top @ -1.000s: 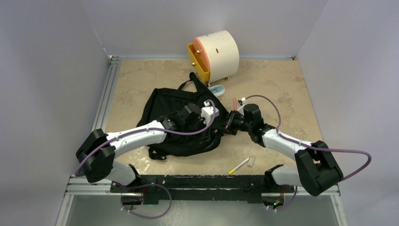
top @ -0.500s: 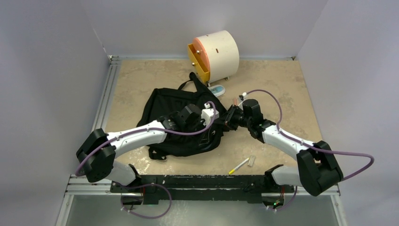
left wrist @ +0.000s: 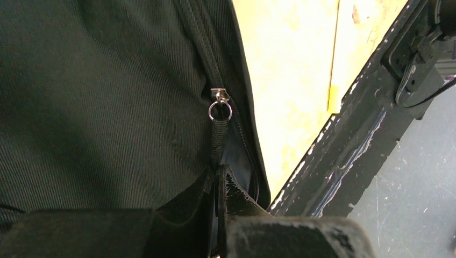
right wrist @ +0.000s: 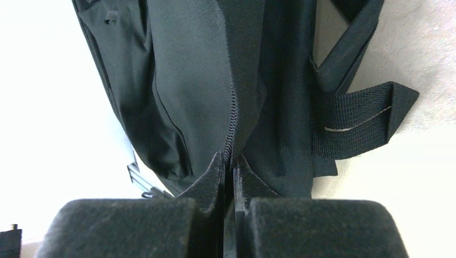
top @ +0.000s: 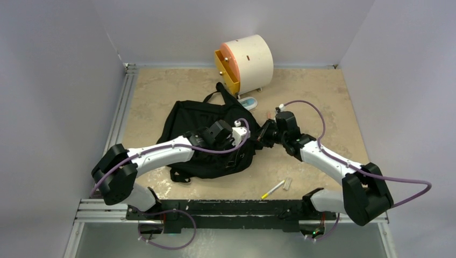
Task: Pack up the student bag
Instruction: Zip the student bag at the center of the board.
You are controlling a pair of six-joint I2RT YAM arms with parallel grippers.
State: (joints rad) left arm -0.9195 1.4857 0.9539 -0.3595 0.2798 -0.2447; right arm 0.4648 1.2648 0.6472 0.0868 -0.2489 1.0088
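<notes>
**Bag** (top: 188, 121): one. Soft black ribbed fabric, slumped flat, with webbing straps and a top loop. It lies at the centre of the top view, slightly left, on the table.

**Zip pull** (left wrist: 220, 111): one. A small metal ring with a black webbing tab, sitting on the bag's zip track at the centre of the left wrist view. Dark blue lining shows just below it.

**Left gripper** (left wrist: 218, 177): one. Black padded fingers closed on the webbing tab, at lower centre of the frame just below the ring.

**Right gripper** (right wrist: 230, 164): one. Black padded fingers clamped on the bag's zip edge at lower centre of the frame. A folded strap end lies to its right.

In the top view the right gripper is at the bag's right edge and the left one over the bag's lower right part.

**Table** (top: 322, 97): one. Beige, mottled, flat.

**Drawer box** (top: 244, 62): one. A cream cylinder with an orange-yellow front, at upper centre beyond the bag.

**Small white-blue item** (top: 248, 102): one. It lies between the box and the bag.

**Pen** (top: 273, 189): one. White with a yellow tip, at lower centre-right.

**Small grey block** (top: 287, 184): one. It lies just beside the pen.
</notes>
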